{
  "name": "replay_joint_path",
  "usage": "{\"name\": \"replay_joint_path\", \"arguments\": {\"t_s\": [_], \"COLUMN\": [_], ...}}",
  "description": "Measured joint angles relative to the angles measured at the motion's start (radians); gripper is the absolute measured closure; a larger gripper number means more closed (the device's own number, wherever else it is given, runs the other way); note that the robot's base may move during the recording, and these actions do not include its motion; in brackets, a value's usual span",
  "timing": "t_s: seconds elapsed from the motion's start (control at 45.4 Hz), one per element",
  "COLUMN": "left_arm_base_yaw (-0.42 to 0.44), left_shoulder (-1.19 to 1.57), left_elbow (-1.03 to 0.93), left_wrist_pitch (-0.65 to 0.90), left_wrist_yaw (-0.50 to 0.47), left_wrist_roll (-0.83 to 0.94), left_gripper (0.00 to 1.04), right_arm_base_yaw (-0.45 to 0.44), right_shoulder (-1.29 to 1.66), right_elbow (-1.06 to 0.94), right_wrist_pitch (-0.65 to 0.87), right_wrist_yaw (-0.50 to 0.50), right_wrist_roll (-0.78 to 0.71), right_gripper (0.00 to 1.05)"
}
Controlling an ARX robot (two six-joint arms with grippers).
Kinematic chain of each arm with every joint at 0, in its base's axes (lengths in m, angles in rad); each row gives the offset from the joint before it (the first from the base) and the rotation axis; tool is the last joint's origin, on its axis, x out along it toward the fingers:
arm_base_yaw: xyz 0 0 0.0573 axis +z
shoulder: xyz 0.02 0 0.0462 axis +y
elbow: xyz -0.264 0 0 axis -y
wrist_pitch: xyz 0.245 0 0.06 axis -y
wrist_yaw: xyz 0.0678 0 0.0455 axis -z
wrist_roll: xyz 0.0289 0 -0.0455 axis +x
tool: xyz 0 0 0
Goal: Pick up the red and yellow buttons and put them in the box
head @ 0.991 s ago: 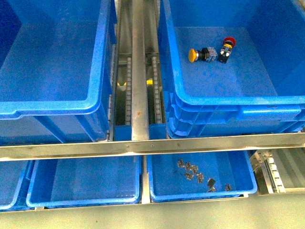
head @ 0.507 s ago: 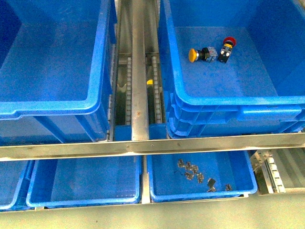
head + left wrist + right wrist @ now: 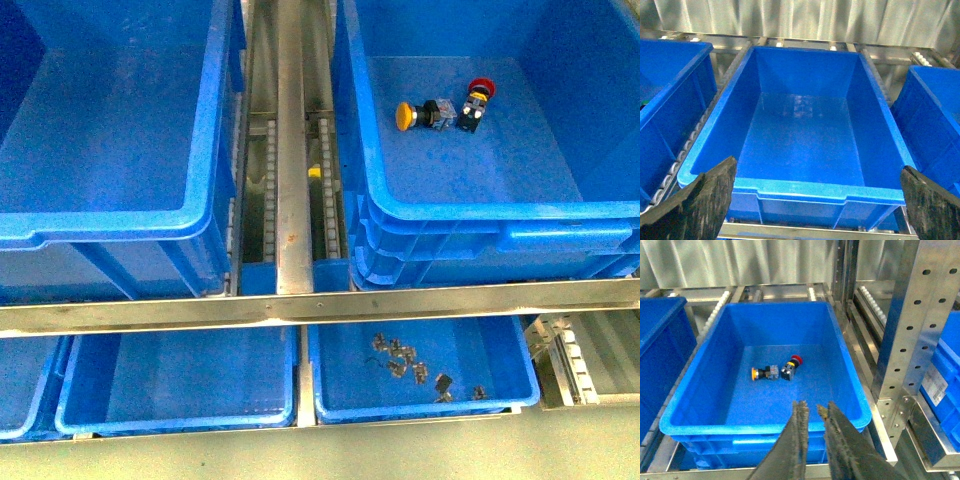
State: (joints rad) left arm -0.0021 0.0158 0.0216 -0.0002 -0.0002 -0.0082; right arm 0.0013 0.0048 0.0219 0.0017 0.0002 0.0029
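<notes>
The yellow button (image 3: pixel 405 116) and the red button (image 3: pixel 481 88) lie side by side on their sides on the floor of the large deep blue box (image 3: pixel 500 210) at the right. In the right wrist view the yellow button (image 3: pixel 761 373) and red button (image 3: pixel 792 363) rest mid-floor of that box (image 3: pixel 765 430). My right gripper (image 3: pixel 812 407) hangs shut and empty over the box's near rim, well short of the buttons. My left gripper (image 3: pixel 817 167) is open wide with nothing in it, before a second, empty large blue crate (image 3: pixel 800 187).
The empty crate (image 3: pixel 100 225) stands at the left, and a metal roller rail (image 3: pixel 292 150) separates it from the box. A metal crossbar (image 3: pixel 320 305) runs below both. Under it sit two shallow blue trays, one bare (image 3: pixel 180 410), one holding small metal parts (image 3: pixel 420 365). A perforated rack upright (image 3: pixel 910 330) stands beside the box.
</notes>
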Motion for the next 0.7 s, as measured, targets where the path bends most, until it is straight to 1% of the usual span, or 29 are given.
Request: {"name": "replay_joint_path", "arguments": {"t_s": [0.022, 0.044, 0.088, 0.22, 0.286, 0.374, 0.396, 0.418, 0.463, 0.705], "left_arm_base_yaw": [0.0, 0.0, 0.0, 0.0, 0.0, 0.0, 0.0, 0.0, 0.0, 0.0], "left_shoulder": [0.0, 0.0, 0.0, 0.0, 0.0, 0.0, 0.0, 0.0, 0.0, 0.0], "left_elbow": [0.0, 0.0, 0.0, 0.0, 0.0, 0.0, 0.0, 0.0, 0.0, 0.0], "left_wrist_pitch": [0.0, 0.0, 0.0, 0.0, 0.0, 0.0, 0.0, 0.0, 0.0, 0.0], "left_wrist_yaw": [0.0, 0.0, 0.0, 0.0, 0.0, 0.0, 0.0, 0.0, 0.0, 0.0], "left_wrist_roll": [0.0, 0.0, 0.0, 0.0, 0.0, 0.0, 0.0, 0.0, 0.0, 0.0], "left_gripper": [0.08, 0.08, 0.08, 0.08, 0.08, 0.08, 0.08, 0.08, 0.08, 0.08], "right_arm_base_yaw": [0.0, 0.0, 0.0, 0.0, 0.0, 0.0, 0.0, 0.0, 0.0, 0.0], "right_shoulder": [0.0, 0.0, 0.0, 0.0, 0.0, 0.0, 0.0, 0.0, 0.0, 0.0], "right_elbow": [0.0, 0.0, 0.0, 0.0, 0.0, 0.0, 0.0, 0.0, 0.0, 0.0], "right_wrist_pitch": [0.0, 0.0, 0.0, 0.0, 0.0, 0.0, 0.0, 0.0, 0.0, 0.0], "right_wrist_yaw": [0.0, 0.0, 0.0, 0.0, 0.0, 0.0, 0.0, 0.0, 0.0, 0.0], "right_wrist_roll": [0.0, 0.0, 0.0, 0.0, 0.0, 0.0, 0.0, 0.0, 0.0, 0.0], "right_gripper": [0.85, 0.83, 0.74, 0.43, 0.31, 0.1, 0.07, 0.05, 0.06, 0.06]}}
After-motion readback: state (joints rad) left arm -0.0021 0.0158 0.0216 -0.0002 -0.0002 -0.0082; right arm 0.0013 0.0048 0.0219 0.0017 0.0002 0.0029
